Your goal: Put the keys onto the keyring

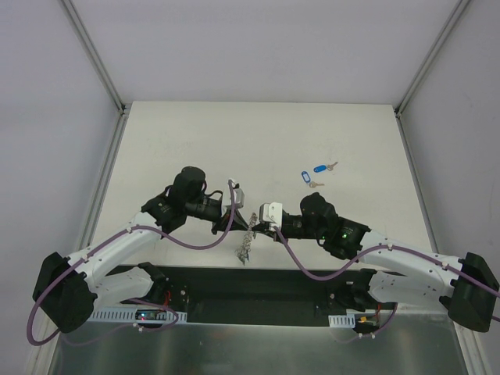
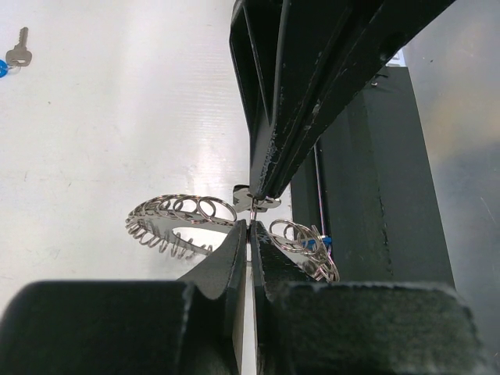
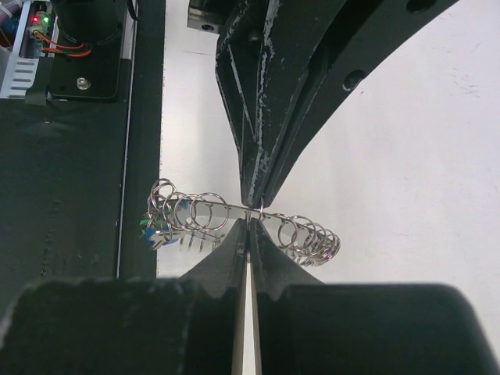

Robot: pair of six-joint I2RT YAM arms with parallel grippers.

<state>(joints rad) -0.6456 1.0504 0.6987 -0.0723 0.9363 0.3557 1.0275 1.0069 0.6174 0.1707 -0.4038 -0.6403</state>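
Note:
The keyring (image 1: 246,248), a grey metal loop edged with small wire rings, hangs between my two grippers above the table's near edge. My left gripper (image 1: 238,221) is shut on its band, which spreads to both sides of the fingertips in the left wrist view (image 2: 180,212). My right gripper (image 1: 256,226) is shut on the same stretch of band (image 3: 205,212), tip to tip with the left. A small silver piece (image 2: 264,201) sits at the right gripper's tips. A blue tag (image 3: 153,232) hangs on the ring. Two blue-tagged keys (image 1: 318,167) (image 1: 307,179) lie on the table, far right.
The black base plate (image 1: 258,285) runs along the near edge under both arms. One loose key (image 2: 17,48) shows at the top left of the left wrist view. White walls and metal rails (image 1: 98,62) bound the table.

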